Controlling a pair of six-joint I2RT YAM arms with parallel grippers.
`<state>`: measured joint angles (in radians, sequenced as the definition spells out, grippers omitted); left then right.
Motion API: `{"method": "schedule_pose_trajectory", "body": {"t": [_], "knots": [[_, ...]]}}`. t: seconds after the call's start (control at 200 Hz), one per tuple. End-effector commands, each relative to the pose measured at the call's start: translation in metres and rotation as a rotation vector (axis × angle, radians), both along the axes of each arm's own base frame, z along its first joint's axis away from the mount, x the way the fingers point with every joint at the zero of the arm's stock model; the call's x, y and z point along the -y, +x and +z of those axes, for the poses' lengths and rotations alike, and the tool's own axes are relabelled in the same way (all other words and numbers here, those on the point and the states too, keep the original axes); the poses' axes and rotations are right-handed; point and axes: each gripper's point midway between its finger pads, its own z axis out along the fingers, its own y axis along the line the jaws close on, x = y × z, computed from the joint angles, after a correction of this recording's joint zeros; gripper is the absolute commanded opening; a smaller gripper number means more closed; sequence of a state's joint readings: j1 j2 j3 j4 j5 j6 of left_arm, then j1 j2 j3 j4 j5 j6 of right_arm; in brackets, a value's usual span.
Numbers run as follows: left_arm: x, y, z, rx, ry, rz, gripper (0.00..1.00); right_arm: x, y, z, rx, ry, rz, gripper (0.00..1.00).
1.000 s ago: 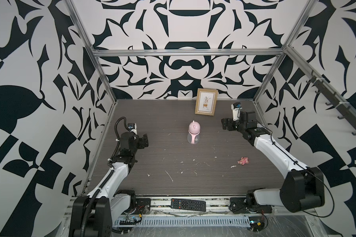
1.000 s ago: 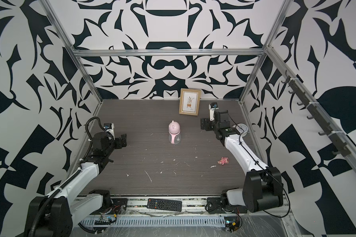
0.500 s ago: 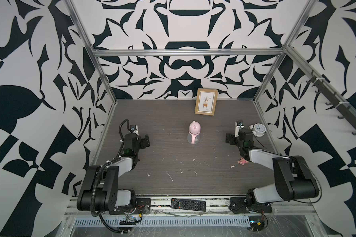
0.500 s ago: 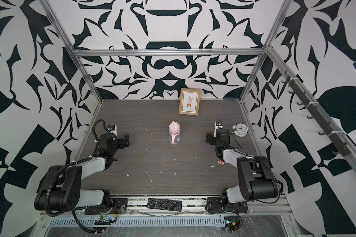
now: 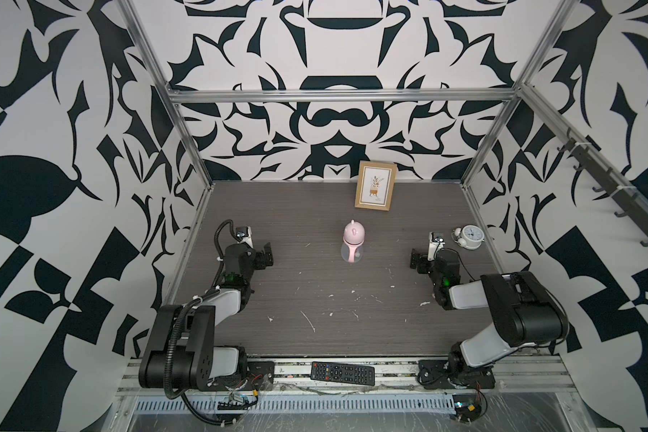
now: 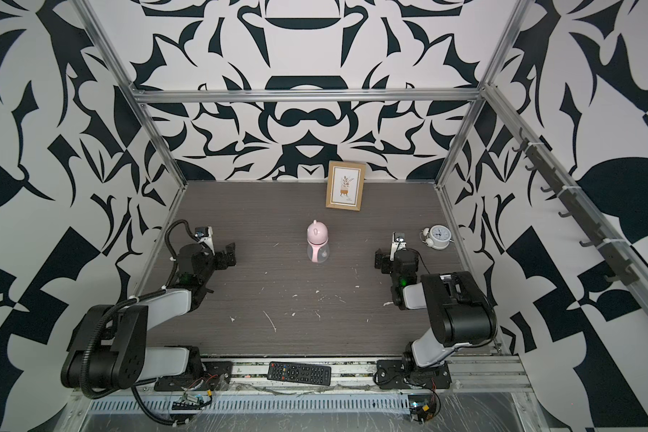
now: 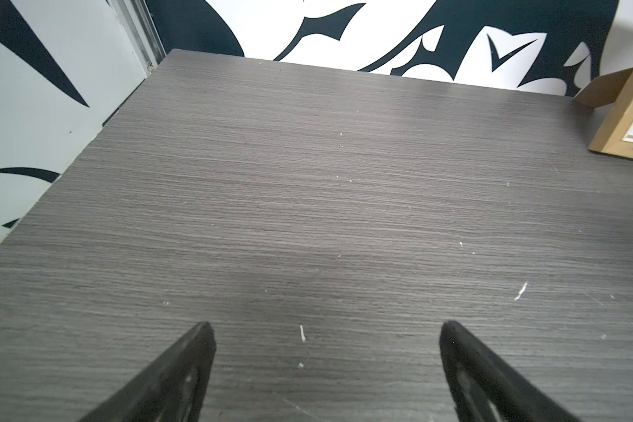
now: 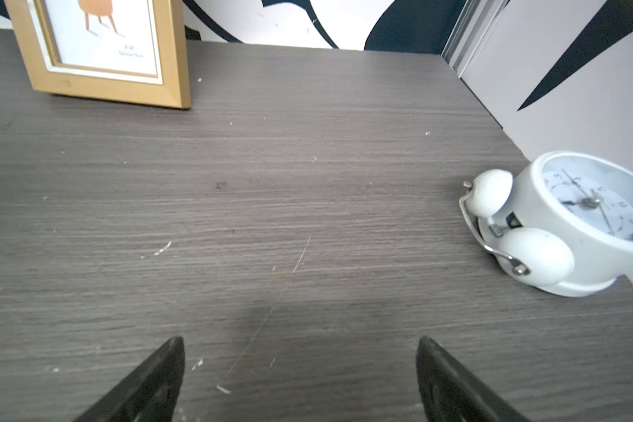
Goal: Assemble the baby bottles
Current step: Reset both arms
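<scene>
While the baby bottle (image 5: 353, 250) stands upright in the middle of the tabletop (image 5: 315, 284) (pink cap (image 5: 354, 233) on), left fingers (image 7: 176, 380) and right fingers (image 8: 150, 383) gape wide, empty, near opposite side edges.

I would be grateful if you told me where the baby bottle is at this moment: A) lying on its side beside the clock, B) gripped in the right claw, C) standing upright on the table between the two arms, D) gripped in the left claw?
C: the bottle stands upright on the table with its pink cap on, apart from the left claw and right claw, both open and empty.
</scene>
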<state>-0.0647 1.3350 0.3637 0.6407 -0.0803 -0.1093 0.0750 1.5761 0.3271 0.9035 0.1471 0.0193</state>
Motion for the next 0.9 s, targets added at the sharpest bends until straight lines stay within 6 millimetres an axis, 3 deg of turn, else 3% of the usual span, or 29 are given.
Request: {"method": "schedule_pose_trajectory", "body": {"t": [0.0,0.33,0.39,0.46,0.515,0.655,0.705,0.785,0.895], "knots": [[0.007,-0.001,0.007,0.041,-0.032,-0.035,0.99,0.003,0.009,0.020,0.067,-0.003,-0.017,1.00],[0.009,-0.001,0.007,0.035,-0.028,-0.053,1.00,0.003,0.009,0.021,0.068,-0.002,-0.018,0.99],[0.009,-0.001,0.010,0.052,0.039,-0.076,0.99,0.003,0.009,0.020,0.065,-0.003,-0.019,1.00],[-0.008,-0.004,0.017,0.119,0.129,-0.008,0.99,0.003,0.009,0.020,0.065,-0.003,-0.018,1.00],[-0.017,-0.001,0.018,0.143,0.094,0.029,1.00,0.004,0.009,0.020,0.066,-0.003,-0.021,0.99],[0.002,0.011,-0.011,0.119,0.075,-0.070,0.99,0.004,0.009,0.020,0.062,-0.002,-0.024,0.99],[-0.004,0.018,-0.008,0.169,0.095,-0.035,0.99,0.004,0.009,0.019,0.060,-0.003,-0.024,1.00],[-0.004,0.013,-0.016,0.062,0.072,-0.036,0.99,0.003,0.009,0.020,0.061,-0.002,-0.020,0.99],[-0.010,0.023,-0.015,0.083,0.084,-0.004,0.99,0.003,0.009,0.020,0.061,-0.003,-0.019,1.00]]}}
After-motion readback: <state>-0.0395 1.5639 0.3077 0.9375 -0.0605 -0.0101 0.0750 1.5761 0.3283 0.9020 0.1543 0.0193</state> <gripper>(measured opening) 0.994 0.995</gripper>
